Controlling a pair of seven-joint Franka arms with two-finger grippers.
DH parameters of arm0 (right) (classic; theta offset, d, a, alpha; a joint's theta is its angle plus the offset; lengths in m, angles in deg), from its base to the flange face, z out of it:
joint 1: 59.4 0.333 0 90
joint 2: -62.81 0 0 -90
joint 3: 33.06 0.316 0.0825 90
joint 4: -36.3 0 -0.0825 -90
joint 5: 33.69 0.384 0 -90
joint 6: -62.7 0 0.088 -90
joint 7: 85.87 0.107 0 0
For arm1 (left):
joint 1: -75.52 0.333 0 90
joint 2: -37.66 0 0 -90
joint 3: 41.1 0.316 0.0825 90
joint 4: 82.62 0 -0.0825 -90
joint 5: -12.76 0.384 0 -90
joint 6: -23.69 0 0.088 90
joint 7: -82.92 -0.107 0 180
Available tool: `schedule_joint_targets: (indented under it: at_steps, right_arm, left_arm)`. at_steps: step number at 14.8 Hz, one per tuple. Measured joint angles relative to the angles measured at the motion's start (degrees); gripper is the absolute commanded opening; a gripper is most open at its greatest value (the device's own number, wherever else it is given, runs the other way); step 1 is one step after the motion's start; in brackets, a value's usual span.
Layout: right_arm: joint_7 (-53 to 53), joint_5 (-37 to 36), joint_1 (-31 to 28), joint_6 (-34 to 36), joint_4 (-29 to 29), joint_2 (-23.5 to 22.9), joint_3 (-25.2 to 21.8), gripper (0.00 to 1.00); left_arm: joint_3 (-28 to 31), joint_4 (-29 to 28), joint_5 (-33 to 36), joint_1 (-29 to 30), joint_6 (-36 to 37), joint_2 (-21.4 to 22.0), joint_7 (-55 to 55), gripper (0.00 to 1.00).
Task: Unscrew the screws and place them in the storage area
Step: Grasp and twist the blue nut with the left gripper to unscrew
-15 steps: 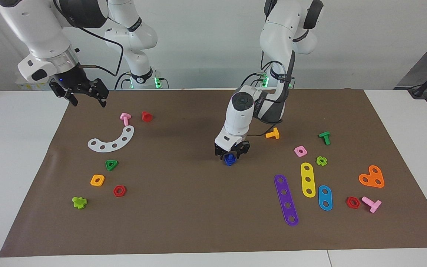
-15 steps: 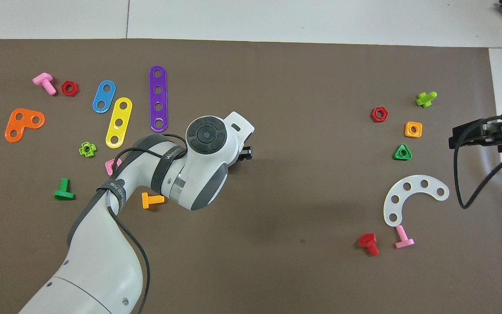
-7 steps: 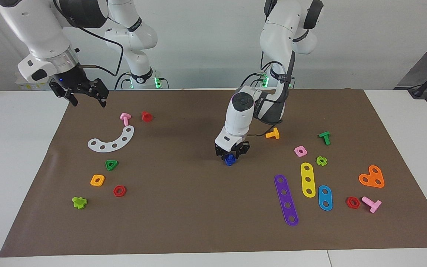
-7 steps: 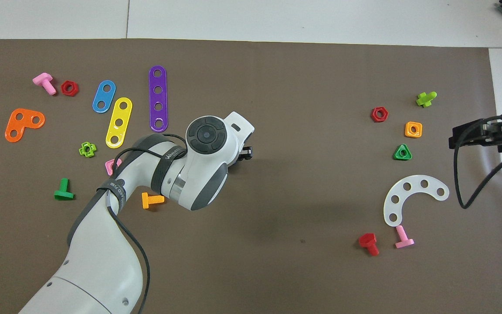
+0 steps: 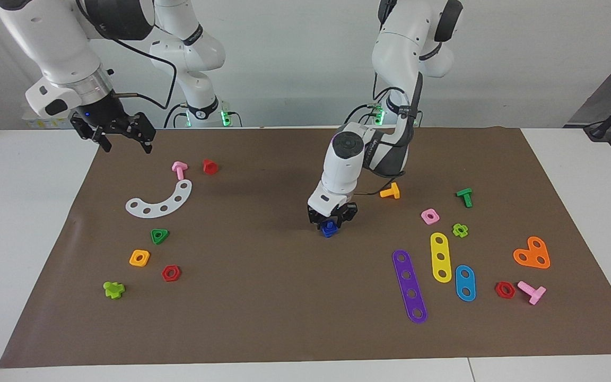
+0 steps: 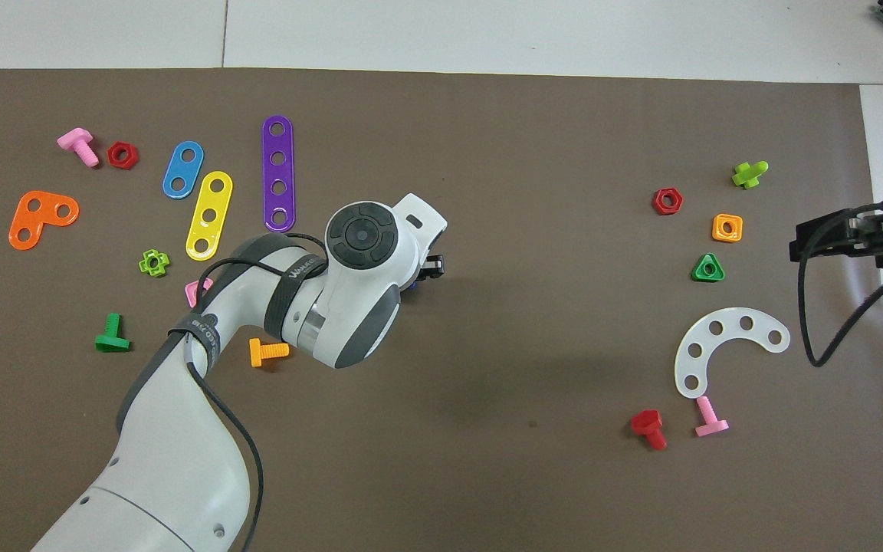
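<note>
A small royal-blue screw [image 5: 329,228] sits at the middle of the brown mat [image 5: 263,307]. My left gripper [image 5: 331,221] points straight down on it, with its fingers closing around the blue head. In the overhead view the left arm's wrist [image 6: 361,253] hides the screw almost wholly. Loose coloured nuts, bolts and strips lie on the mat toward both ends, which serve as the storage area. My right gripper [image 5: 123,139] hangs open and empty over the mat's edge at the right arm's end, where the arm waits.
Toward the left arm's end lie an orange bolt [image 5: 390,191], a pink nut [image 5: 429,216], and purple [image 5: 409,286], yellow [image 5: 441,257] and light-blue [image 5: 465,283] strips. Toward the right arm's end lie a white curved strip [image 5: 159,201], a green triangular nut [image 5: 159,235] and a red bolt [image 5: 209,166].
The left gripper's fingers have drawn in around the blue screw. The right arm has not moved.
</note>
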Motion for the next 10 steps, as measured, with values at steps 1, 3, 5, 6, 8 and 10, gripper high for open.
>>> schedule_joint_targets:
  at_steps: [1, 3, 5, 6, 8, 10]
  right_arm:
    - [0.0, 0.0, 0.0, 0.0, 0.0, 0.0, 0.0, 1.00]
    - [0.0, 0.0, 0.0, 0.0, 0.0, 0.0, 0.0, 1.00]
    - [0.0, 0.0, 0.0, 0.0, 0.0, 0.0, 0.0, 1.00]
    - [0.0, 0.0, 0.0, 0.0, 0.0, 0.0, 0.0, 1.00]
    - [0.0, 0.0, 0.0, 0.0, 0.0, 0.0, 0.0, 1.00]
    - [0.0, 0.0, 0.0, 0.0, 0.0, 0.0, 0.0, 1.00]
  left_arm:
    - [0.0, 0.0, 0.0, 0.0, 0.0, 0.0, 0.0, 0.59]
    - [0.0, 0.0, 0.0, 0.0, 0.0, 0.0, 0.0, 0.58]
    - [0.0, 0.0, 0.0, 0.0, 0.0, 0.0, 0.0, 0.54]
    - [0.0, 0.0, 0.0, 0.0, 0.0, 0.0, 0.0, 0.53]
    - [0.1, 0.0, 0.0, 0.0, 0.0, 0.0, 0.0, 0.48]
    - [0.1, 0.0, 0.0, 0.0, 0.0, 0.0, 0.0, 0.46]
